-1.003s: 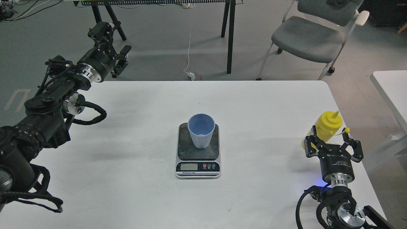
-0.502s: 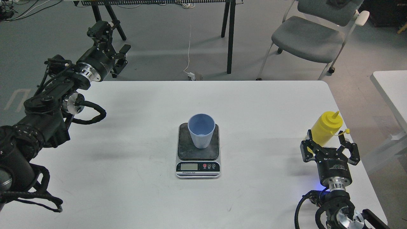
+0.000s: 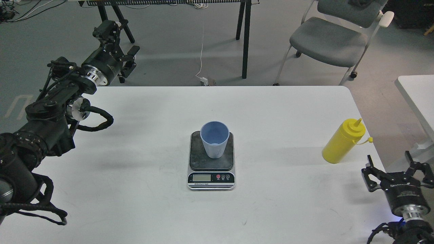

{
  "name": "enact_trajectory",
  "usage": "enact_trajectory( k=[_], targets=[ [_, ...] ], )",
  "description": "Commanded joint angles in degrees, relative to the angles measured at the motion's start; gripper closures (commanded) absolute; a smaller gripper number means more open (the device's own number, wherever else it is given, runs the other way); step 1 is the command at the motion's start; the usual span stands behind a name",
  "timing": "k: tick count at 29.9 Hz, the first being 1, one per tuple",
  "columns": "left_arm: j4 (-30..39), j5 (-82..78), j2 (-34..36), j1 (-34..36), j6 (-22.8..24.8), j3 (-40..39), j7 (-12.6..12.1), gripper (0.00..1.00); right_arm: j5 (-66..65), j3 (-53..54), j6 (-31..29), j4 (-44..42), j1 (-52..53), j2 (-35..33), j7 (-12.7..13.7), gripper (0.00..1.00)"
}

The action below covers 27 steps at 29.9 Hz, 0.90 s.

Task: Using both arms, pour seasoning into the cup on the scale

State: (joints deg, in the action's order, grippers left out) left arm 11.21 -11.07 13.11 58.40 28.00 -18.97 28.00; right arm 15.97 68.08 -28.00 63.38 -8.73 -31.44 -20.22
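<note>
Head view: right pincer [image 3: 397, 168] drawn back from the seasoning [image 3: 342, 142] toward the table's [image 3: 135, 203] near right corner, fingers spread, nothing held. Left pincer [image 3: 117, 44] spread beyond the far left edge, hardly shifted. Yellow bottle upright, freed; blue cup [image 3: 214, 139] upright on the scale [image 3: 211, 159] mid-table. Grey chair [image 3: 330, 37] behind.

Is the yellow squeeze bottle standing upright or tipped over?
Upright: the yellow squeeze bottle stands on its base on the table, nozzle pointing up, no gripper touching it.
</note>
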Motion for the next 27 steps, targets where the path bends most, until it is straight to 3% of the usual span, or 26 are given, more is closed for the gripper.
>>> enact_trajectory(
  k=[1,8,20,27],
  targets=[
    [0.13,0.08,-0.19,0.05,0.0,-0.1,0.0,0.13,-6.9,0.12,0.0,-4.57,3.62,-8.97,-0.09,0.02],
    [0.13,0.08,-1.42,0.31,0.0,-0.19,0.0,0.13,-24.56,-1.37,0.0,-16.08,18.81,-20.15,0.18,0.01],
    [0.13,0.08,-0.27,-0.31,0.0,-0.01,0.0,0.11,-34.61,-15.6,0.0,-18.38,47.04,-20.59,1.58,0.01],
    [0.13,0.08,-0.71,-0.31,0.0,-0.1,0.0,0.11,-35.49,-19.04,0.0,-18.64,52.06,-19.36,1.59,0.02]
  ],
)
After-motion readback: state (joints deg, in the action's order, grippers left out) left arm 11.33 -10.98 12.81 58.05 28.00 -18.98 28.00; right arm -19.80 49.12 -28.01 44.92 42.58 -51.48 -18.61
